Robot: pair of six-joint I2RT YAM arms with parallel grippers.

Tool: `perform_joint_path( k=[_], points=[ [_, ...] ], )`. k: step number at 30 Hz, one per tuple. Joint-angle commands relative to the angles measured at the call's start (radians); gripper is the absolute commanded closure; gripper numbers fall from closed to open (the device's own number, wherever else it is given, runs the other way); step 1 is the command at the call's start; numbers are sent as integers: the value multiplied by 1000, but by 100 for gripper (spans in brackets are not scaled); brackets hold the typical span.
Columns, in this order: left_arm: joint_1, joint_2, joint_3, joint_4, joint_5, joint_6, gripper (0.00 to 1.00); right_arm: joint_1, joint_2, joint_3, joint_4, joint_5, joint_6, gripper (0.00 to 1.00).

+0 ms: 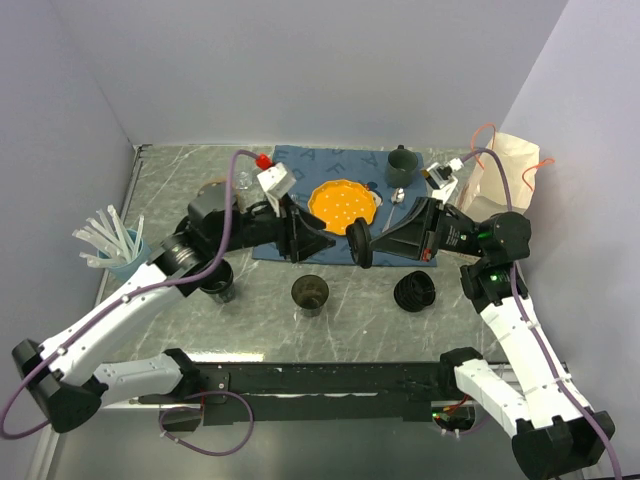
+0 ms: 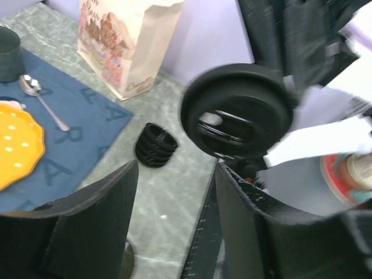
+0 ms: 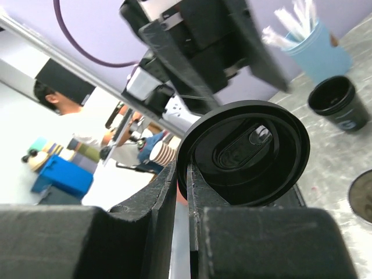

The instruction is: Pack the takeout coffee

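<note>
My right gripper (image 1: 372, 243) (image 3: 183, 174) is shut on the rim of a round black lid (image 1: 358, 245) (image 3: 250, 154) and holds it on edge above the table's middle. My left gripper (image 1: 326, 243) (image 2: 174, 192) faces it from the left, open, with nothing between its fingers (image 2: 99, 226). The lid (image 2: 238, 110) hangs just past the left fingertips. Below them a small see-through smoky-brown cup stands upright and uncovered. A black cup (image 1: 218, 280) (image 3: 340, 103) stands under the left arm.
A ribbed black stack (image 1: 415, 292) (image 2: 156, 145) sits right of the cup. On the blue mat (image 1: 300, 165) lie an orange plate (image 1: 343, 203), a spoon (image 2: 43, 104) and a dark green mug (image 1: 402, 160). A paper bag (image 1: 510, 170) stands at the far right. A light blue cup of straws (image 1: 115, 250) is at the left.
</note>
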Motion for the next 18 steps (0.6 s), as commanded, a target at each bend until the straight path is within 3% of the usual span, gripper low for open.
perform_joint_path(
  k=[1, 10, 18],
  points=[
    [2, 36, 51, 72, 44, 135, 41, 38, 5, 17, 65, -7, 26, 84],
    [3, 45, 17, 188, 139, 93, 46, 77, 3, 17, 24, 12, -3, 84],
    [2, 62, 14, 182, 160, 90, 47, 93, 24, 27, 53, 13, 14, 84]
  ],
)
